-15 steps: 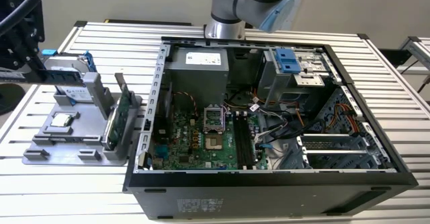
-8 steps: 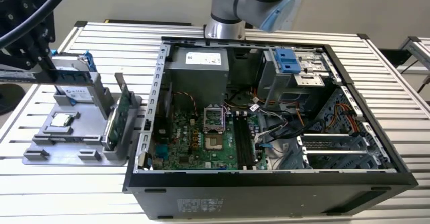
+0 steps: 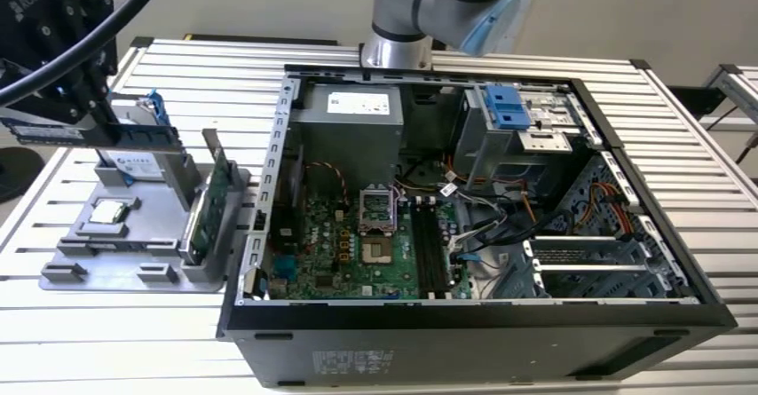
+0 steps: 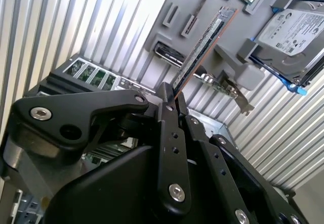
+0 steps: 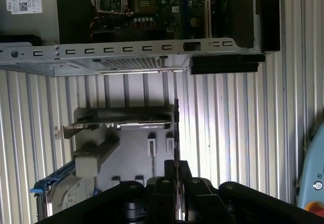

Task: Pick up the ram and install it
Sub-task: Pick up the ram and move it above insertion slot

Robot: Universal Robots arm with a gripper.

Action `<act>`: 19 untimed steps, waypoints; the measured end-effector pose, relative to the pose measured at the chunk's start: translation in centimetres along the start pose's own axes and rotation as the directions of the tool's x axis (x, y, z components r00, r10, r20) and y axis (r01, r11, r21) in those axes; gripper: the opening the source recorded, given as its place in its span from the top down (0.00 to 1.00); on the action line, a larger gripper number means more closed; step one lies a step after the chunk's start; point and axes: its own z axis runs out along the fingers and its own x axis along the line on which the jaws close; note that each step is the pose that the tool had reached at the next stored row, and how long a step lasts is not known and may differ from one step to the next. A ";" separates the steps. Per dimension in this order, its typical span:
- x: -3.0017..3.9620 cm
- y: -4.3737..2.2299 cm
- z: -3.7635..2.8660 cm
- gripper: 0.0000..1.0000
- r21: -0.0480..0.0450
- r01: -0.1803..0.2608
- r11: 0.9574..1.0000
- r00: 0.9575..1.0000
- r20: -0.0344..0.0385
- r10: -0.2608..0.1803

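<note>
Over the gray tray, pincer point(image 3: 74, 111): clamped shut on the ram, black fingers point(image 4: 169, 123) pinching the middle of the stick, and both wrist views show the grip
ram point(image 3: 130, 134): held up in the air and lying level in the exterior view. It's clear of the tray and well apart from the motherboard, so not in a slot yet
tray point(image 3: 119, 275): gray fixture on the table, on the exterior view's left of the computer case
hard drive point(image 4: 291, 27): silver with blue rails, parked in the tray
expansion card point(image 3: 211, 204): green, standing on edge in the tray on the side nearest the case
processor chip point(image 3: 110, 210): lying flat on the tray, near the card
computer case point(image 3: 474, 315): black tower on its side, opened up, guts showing
motherboard point(image 3: 343, 253): green board on the case floor, long black slots running beside the CPU socket
table point(image 3: 687, 102): ribbed aluminium top, carrying the case and tray side by side
arm point(image 3: 409, 13): gray and blue joint showing behind the far edge of the case
</note>
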 end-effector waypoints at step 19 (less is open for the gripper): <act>0.23 3.48 0.05 1.00 0.000 0.000 1.000 1.000 0.000 0.000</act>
